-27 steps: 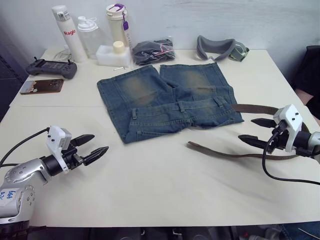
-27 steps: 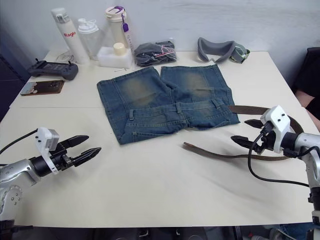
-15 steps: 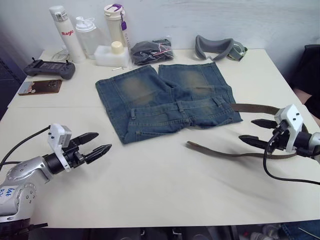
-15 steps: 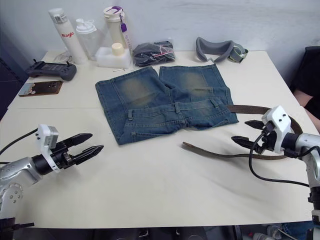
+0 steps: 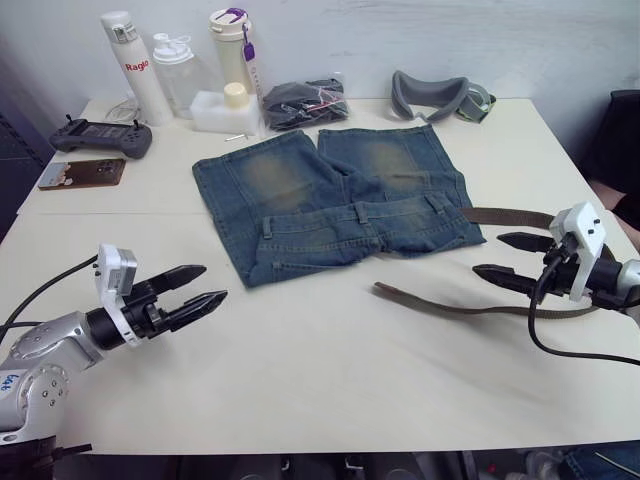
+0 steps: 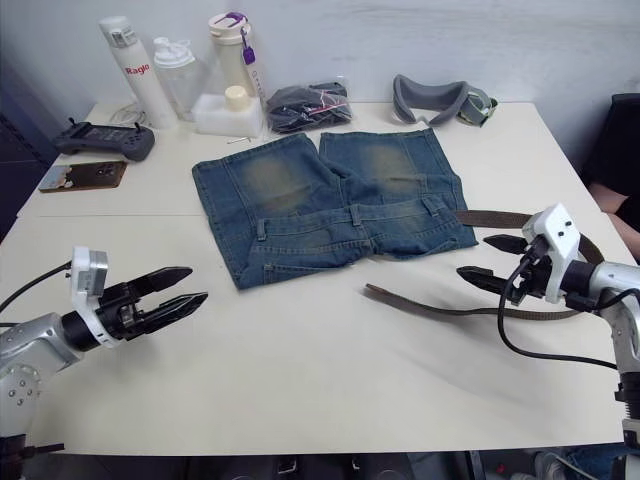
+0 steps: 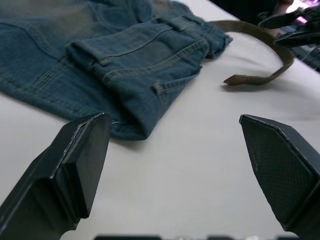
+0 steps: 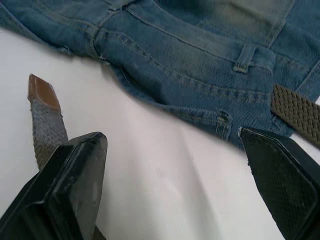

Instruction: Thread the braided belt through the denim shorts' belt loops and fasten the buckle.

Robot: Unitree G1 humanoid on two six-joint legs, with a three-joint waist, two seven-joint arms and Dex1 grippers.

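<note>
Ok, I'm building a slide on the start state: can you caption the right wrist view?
Open right gripper above the table, the braided belt tip by one finger, the denim shorts waistband ahead.

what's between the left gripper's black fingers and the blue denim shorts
Only bare white table. In the left eye view the open left gripper hovers short of the blue denim shorts, with nothing lying between them.

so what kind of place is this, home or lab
Probably a lab or test room, not a home: a plain white table against a bare wall, a handheld controller near its edge, and drink bottles grouped at the back.
</note>
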